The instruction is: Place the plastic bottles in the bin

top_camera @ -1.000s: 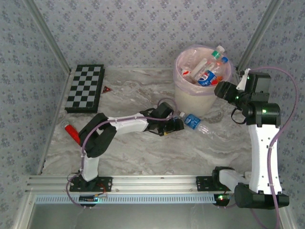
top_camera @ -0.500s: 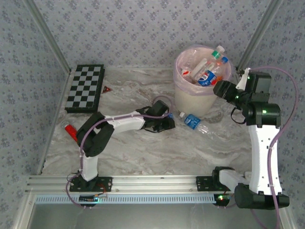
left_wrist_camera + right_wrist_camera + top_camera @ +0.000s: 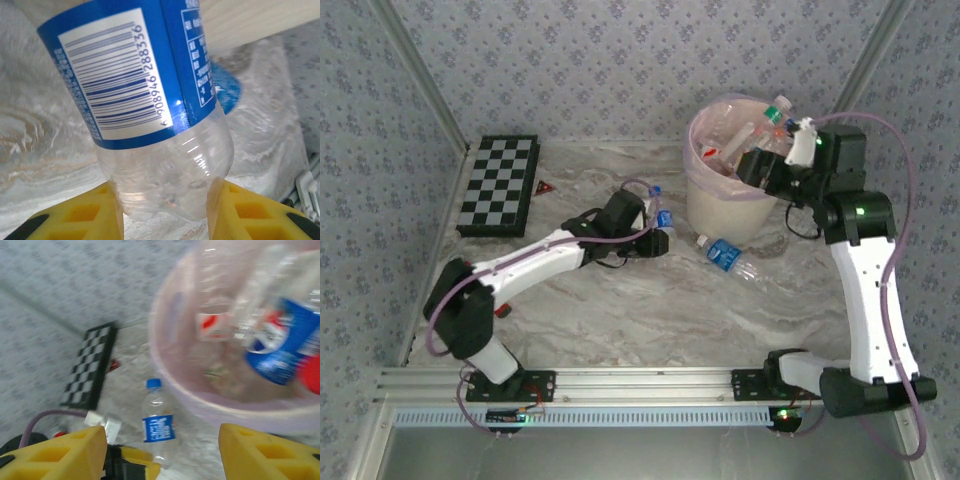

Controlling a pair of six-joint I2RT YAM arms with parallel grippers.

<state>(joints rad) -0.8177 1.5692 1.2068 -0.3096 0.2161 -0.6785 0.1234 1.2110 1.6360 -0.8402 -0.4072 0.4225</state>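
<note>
1. Left arm has unfolded since a second ago and now reaches toward the middle of the counter [image 3: 620, 310]. The left tool [image 3: 165, 216] went from wide apart to clamped on a blue-label bottle [image 3: 145, 80].
2. Wrist view: yellow fingers [image 3: 80, 217] pinch the clear lower body, below the label. The grip looks square and the plastic isn't visibly crushed.
3. The blue-label bottle is held roughly upright with its blue cap up, just left of the bin [image 3: 715, 215]. Its base is off the counter.
4. My read: the pick is done and next comes a handover to the right tool. The bin wall is taller than the tool's present height, so it needs clearance before moving right.
5. A loose bottle [image 3: 726, 256] lies on its side on the counter, near the bin's base on its near-right side. It hasn't moved in the last second and no tool touches it. It's next in the queue.
6. The bin sits toward the far edge, right of centre, and already holds several binned bottles [image 3: 282, 352].
7. Right arm has swung in from beside the bin to over its rim. The right tool [image 3: 160, 440] has its fingers apart with nothing between them.
8. Risk: the right tool sits above the drop zone. It should come to take the bottle from the left tool, and the two could crowd each other.
</note>
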